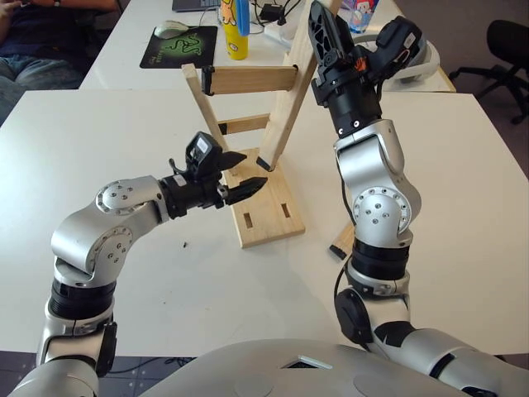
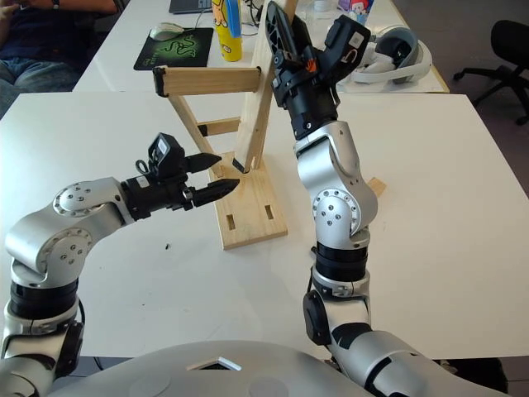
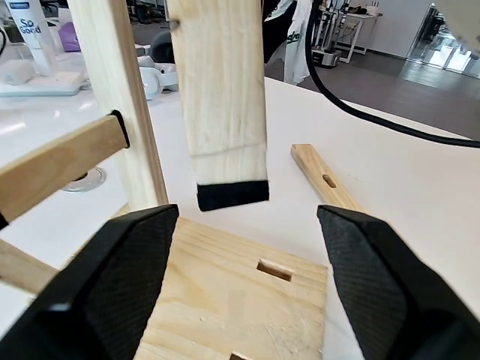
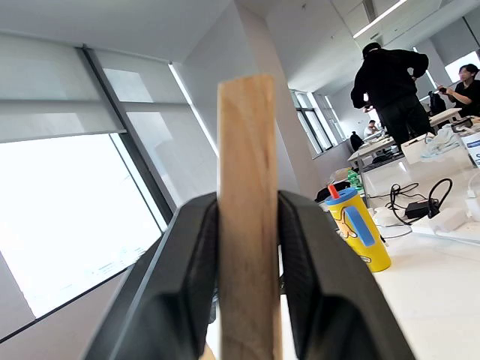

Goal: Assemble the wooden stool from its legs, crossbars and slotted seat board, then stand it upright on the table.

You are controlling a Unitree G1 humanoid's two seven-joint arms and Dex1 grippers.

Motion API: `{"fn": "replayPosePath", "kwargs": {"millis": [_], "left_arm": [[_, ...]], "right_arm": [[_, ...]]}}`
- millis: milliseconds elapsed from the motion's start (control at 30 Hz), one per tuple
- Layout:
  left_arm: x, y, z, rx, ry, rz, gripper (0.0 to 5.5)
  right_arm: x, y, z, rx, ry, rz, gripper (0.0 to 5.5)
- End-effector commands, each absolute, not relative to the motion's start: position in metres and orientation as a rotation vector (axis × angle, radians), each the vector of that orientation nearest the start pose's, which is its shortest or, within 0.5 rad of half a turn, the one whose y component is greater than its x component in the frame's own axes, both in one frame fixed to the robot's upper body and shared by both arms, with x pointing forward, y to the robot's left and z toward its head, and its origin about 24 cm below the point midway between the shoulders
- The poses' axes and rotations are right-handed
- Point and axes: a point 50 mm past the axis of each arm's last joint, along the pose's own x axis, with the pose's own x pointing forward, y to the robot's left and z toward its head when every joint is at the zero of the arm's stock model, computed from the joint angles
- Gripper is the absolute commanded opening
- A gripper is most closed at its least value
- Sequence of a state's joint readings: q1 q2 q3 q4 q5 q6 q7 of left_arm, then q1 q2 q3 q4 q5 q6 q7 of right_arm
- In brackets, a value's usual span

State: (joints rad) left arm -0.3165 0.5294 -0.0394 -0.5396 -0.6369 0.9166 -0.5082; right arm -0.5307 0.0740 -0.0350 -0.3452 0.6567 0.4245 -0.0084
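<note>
The right end effector is clamping the leg frame high on one upright (likely stiff, light wood, wanting a second hold lower down), its foot hanging over the 12 o'clock end of the seat board, the open left end effector hovering at 10 o'clock.

Bright, even indoor light covers the white table; shadows under the seat board are soft and faint. In the right wrist view, big windows blow out to white, backlighting the wooden leg and the right gripper clamping it. In the left wrist view the far room looks soft.
</note>
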Motion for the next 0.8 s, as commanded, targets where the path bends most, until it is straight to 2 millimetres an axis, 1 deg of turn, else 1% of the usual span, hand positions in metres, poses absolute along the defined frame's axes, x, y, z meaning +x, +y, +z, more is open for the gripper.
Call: {"fn": "replayPosePath", "kwargs": {"millis": [33, 233, 400, 433, 467, 700, 800], "left_arm": [[0.254, 0.127, 0.166, 0.057, 0.186, -0.871, 3.45], [0.25, 0.113, 0.16, -0.009, 0.206, -0.901, 3.45], [0.254, 0.114, 0.156, 0.007, 0.216, -0.862, 3.45], [0.255, 0.115, 0.155, 0.013, 0.219, -0.849, 3.26], [0.256, 0.116, 0.155, 0.016, 0.217, -0.843, 3.21], [0.256, 0.116, 0.157, 0.007, 0.203, -0.833, 2.07], [0.258, 0.116, 0.158, 0.004, 0.196, -0.829, 2.02]], "right_arm": [[0.282, -0.075, 0.234, 0.555, -0.415, 0.573, 1.06], [0.277, -0.067, 0.234, 0.497, -0.444, 0.619, 1.06], [0.276, -0.064, 0.234, 0.49, -0.452, 0.63, 1.06], [0.276, -0.064, 0.234, 0.49, -0.453, 0.63, 1.06], [0.275, -0.064, 0.234, 0.488, -0.454, 0.631, 1.06], [0.276, -0.063, 0.233, 0.485, -0.45, 0.634, 1.06], [0.276, -0.064, 0.232, 0.484, -0.444, 0.632, 1.06]]}}
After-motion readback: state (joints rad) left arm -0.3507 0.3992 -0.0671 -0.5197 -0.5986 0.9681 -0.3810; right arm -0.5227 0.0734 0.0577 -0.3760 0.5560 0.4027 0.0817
